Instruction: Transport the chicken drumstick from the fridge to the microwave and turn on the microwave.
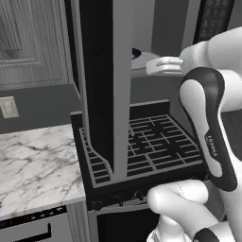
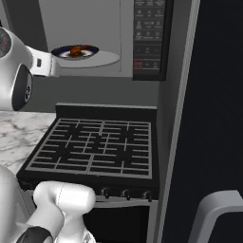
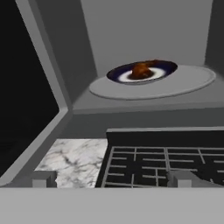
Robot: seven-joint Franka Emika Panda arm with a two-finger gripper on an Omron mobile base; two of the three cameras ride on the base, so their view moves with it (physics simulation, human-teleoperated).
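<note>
Ahead of the gripper (image 3: 109,179) and above it stands the microwave (image 2: 124,38), its door (image 1: 101,90) swung wide to the left and its light grey cavity exposed. That door is the main hazard: it has to be shut before the button panel (image 2: 149,35) will do anything, and the arm (image 1: 208,127) hangs right in front of the opening, so a careless sweep to reach the door's far edge could strike the frame or knock the door further out instead of closing it. A push applied too near the hinge would probably slip along the dark glass. Below the gripper lies the stove (image 2: 92,149), close enough that a low retreat could catch its back rail. The panel's buttons are small and packed together, so a wide, blunt press risks hitting the wrong one.

On the turntable (image 3: 188,83) inside the cavity sits a plate (image 3: 164,70), and the drumstick (image 3: 141,70) rests on it, reddish-brown and glossy. It lies ahead of the gripper and higher, well apart from the 2 fingertips (image 3: 179,178), which stand spread wide with nothing between them. Delivery looks done; closing and starting remain.
</note>
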